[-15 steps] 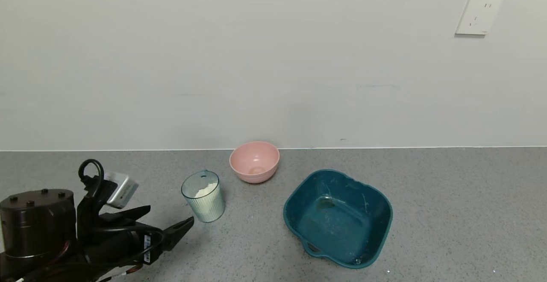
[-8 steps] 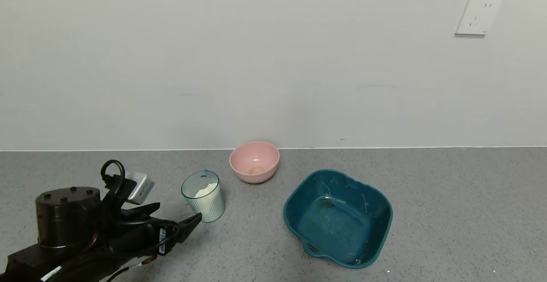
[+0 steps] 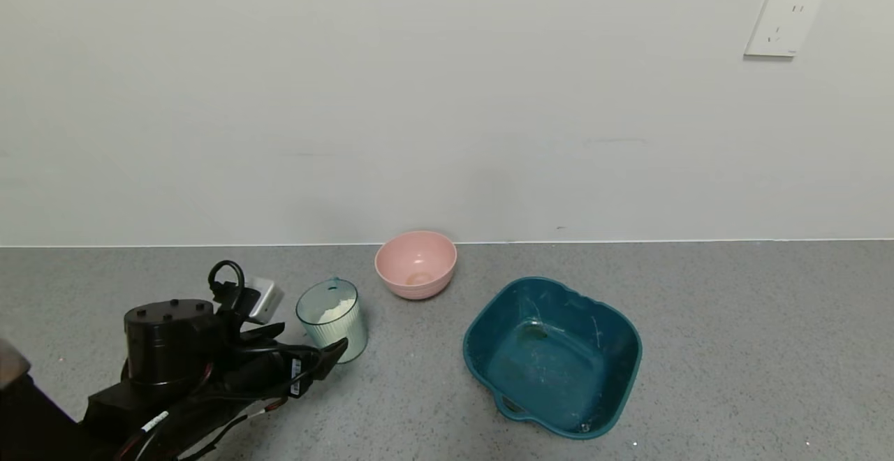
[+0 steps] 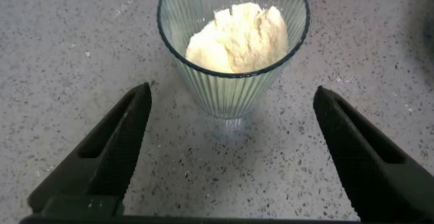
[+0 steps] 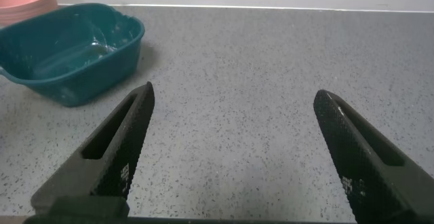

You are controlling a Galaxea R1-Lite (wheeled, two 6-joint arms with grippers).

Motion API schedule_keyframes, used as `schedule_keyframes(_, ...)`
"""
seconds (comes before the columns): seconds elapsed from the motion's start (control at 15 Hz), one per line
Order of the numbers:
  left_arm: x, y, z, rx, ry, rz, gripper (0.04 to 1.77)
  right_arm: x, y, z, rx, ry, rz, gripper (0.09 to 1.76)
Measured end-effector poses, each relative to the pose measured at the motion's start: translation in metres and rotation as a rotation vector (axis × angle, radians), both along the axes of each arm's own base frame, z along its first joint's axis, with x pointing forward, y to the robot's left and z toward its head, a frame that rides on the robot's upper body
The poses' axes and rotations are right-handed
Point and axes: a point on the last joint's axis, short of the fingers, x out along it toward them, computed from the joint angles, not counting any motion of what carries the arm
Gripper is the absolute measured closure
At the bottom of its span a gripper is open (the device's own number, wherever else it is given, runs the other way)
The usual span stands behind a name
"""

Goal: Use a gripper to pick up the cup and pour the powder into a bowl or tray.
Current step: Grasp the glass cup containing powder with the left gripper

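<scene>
Just open left end effector [image 3: 311, 346] beside cup [image 3: 334, 320]

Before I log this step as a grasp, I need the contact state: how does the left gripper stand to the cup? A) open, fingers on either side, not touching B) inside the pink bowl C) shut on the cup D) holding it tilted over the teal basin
A: the left gripper is open, the upright cup standing untouched ahead between its fingers.
</scene>
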Motion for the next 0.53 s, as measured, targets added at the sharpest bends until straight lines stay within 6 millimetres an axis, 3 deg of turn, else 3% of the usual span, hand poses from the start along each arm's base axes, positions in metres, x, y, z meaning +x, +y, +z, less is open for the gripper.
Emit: schedule_keyframes(0.53, 0.03, -0.007, -0.019, 0.006, 0.029, -0.002, 0.09, 0.0, 0.0, 0.0, 0.001, 0.0, 0.0, 0.14)
